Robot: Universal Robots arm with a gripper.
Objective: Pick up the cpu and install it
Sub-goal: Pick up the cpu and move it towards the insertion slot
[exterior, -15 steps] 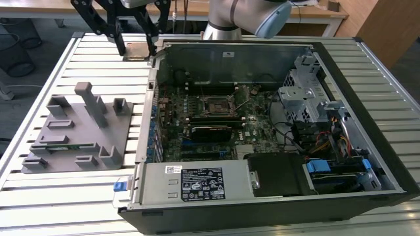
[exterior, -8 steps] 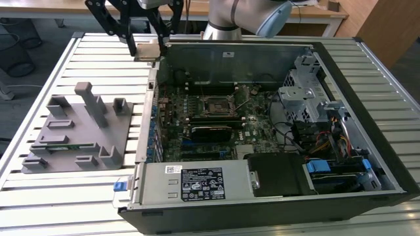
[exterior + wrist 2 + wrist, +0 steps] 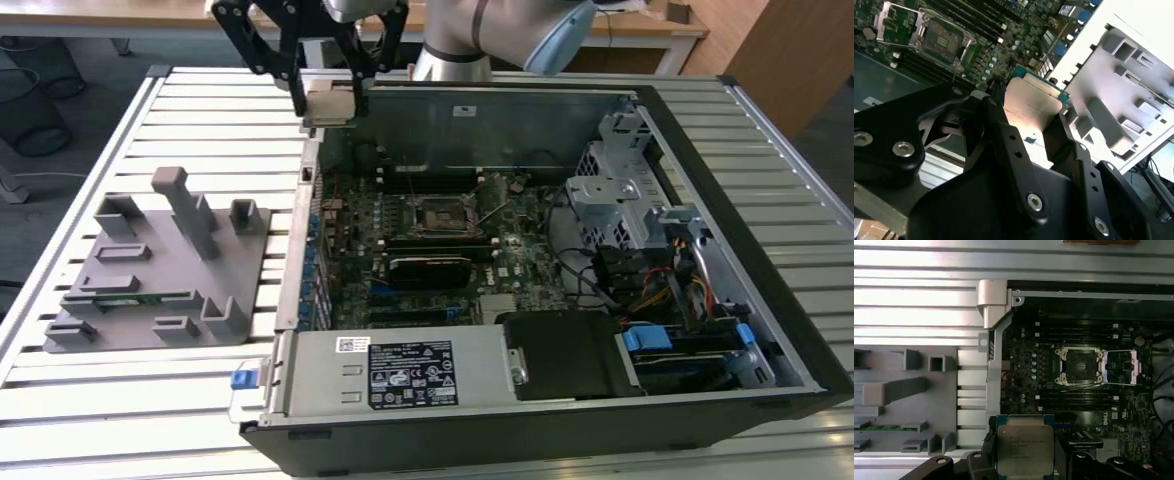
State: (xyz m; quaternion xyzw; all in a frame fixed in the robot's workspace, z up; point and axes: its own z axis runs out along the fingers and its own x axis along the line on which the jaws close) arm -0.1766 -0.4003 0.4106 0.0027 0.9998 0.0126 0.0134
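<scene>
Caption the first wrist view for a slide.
The gripper holds the cpu near the computer case wall; the motherboard socket inside stands open.

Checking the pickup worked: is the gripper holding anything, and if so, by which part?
Yes. The gripper holds the cpu, pinched by two opposite edges between its fingers.

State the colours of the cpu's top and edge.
The cpu: silvery top, blue-green edge; best in the first wrist view.
</scene>
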